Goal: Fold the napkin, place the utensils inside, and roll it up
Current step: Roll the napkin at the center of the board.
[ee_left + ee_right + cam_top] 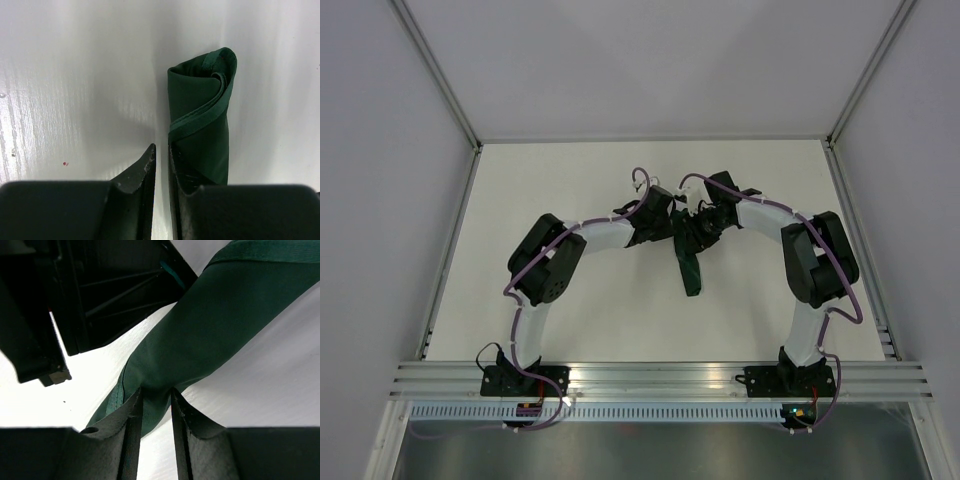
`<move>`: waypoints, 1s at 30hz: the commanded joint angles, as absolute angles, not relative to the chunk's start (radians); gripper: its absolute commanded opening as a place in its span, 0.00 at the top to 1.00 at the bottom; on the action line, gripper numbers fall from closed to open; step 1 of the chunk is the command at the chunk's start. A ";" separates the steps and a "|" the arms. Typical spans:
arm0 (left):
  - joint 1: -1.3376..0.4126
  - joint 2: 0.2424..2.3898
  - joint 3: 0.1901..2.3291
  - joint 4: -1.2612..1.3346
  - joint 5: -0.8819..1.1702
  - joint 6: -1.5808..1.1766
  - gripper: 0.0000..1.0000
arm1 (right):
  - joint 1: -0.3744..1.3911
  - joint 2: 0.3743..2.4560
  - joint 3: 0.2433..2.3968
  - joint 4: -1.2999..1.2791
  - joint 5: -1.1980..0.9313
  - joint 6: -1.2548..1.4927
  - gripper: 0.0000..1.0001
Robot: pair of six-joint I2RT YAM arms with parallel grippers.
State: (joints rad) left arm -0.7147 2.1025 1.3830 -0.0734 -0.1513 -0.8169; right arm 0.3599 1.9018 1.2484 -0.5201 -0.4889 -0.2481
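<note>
Right now the dark green, slightly shiny cloth napkin [692, 268] lies near the middle of the flat white desk [580, 180]. It is wound into a long narrow roll that runs from the two meeting arms down toward their bases. Both arms curve inward from either side, and their black ends come together over the far end of the roll.

Seen from the left wrist, the rolled end faces the camera, its layers curling in a loose spiral with a hemmed edge wrapped slantwise across the outside. The left fingers [140, 175] stand almost together, with only a thin slit of white desk showing between them. The roll sits just beside that slit and passes behind one of the pair. Whether any cloth is caught there I cannot tell.

Seen from the right wrist, the right fingers [127, 425] have closed on the napkin. A band of green fabric runs down between them and touches both inner faces, and the rest fans out wide and smooth above. The black housing of the left arm [100, 290] hangs close by, just above the cloth.
</note>
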 commanded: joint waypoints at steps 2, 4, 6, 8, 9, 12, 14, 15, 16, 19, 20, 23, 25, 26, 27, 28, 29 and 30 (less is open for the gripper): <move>-0.706 2.126 1.437 -0.086 -0.120 -0.775 0.80 | 0.350 1.931 1.272 -0.494 -0.457 -0.187 0.66; -0.704 2.132 1.443 -0.086 -0.115 -0.773 0.80 | 0.347 1.937 1.278 -0.494 -0.459 -0.184 0.66; -0.703 2.131 1.443 -0.087 -0.114 -0.773 0.80 | 0.344 1.944 1.284 -0.492 -0.465 -0.181 0.66; -0.701 2.129 1.443 -0.089 -0.114 -0.770 0.80 | 0.337 1.941 1.287 -0.495 -0.477 -0.179 0.65; -0.698 2.126 1.440 -0.090 -0.112 -0.769 0.80 | 0.336 1.936 1.289 -0.495 -0.482 -0.181 0.64; -0.695 2.117 1.442 -0.089 -0.107 -0.764 0.79 | 0.334 1.916 1.299 -0.503 -0.497 -0.184 0.61; -0.690 2.111 1.440 -0.089 -0.106 -0.755 0.79 | 0.333 1.901 1.313 -0.512 -0.506 -0.187 0.59; -0.690 2.105 1.443 -0.089 -0.104 -0.749 0.79 | 0.333 1.896 1.319 -0.518 -0.509 -0.186 0.59; -0.689 2.103 1.443 -0.089 -0.101 -0.744 0.79 | 0.331 1.890 1.331 -0.525 -0.509 -0.184 0.58; -0.687 2.094 1.450 -0.089 -0.097 -0.730 0.79 | 0.324 1.873 1.348 -0.538 -0.517 -0.176 0.57; -0.687 2.091 1.451 -0.089 -0.094 -0.727 0.79 | 0.324 1.868 1.362 -0.543 -0.520 -0.175 0.57; -0.683 2.086 1.459 -0.097 -0.089 -0.718 0.79 | 0.313 1.853 1.381 -0.557 -0.537 -0.169 0.56; -0.681 2.080 1.460 -0.097 -0.089 -0.713 0.79 | 0.304 1.847 1.388 -0.563 -0.541 -0.169 0.55; -0.680 2.077 1.459 -0.098 -0.090 -0.712 0.78 | 0.301 1.838 1.391 -0.564 -0.545 -0.167 0.55; -0.680 2.071 1.457 -0.098 -0.091 -0.706 0.78 | 0.292 1.832 1.394 -0.569 -0.548 -0.167 0.55; -0.677 2.066 1.457 -0.101 -0.092 -0.704 0.78 | 0.285 1.827 1.399 -0.571 -0.552 -0.164 0.55; -0.675 2.056 1.456 -0.104 -0.094 -0.698 0.78 | 0.282 1.812 1.402 -0.571 -0.552 -0.164 0.54; -0.673 2.048 1.454 -0.107 -0.092 -0.693 0.77 | 0.272 1.807 1.404 -0.574 -0.555 -0.163 0.54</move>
State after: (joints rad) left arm -0.6815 2.1159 1.4193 -0.0834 -0.1093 -0.7452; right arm 0.2935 1.8736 1.3575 -0.5457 -0.5362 -0.2012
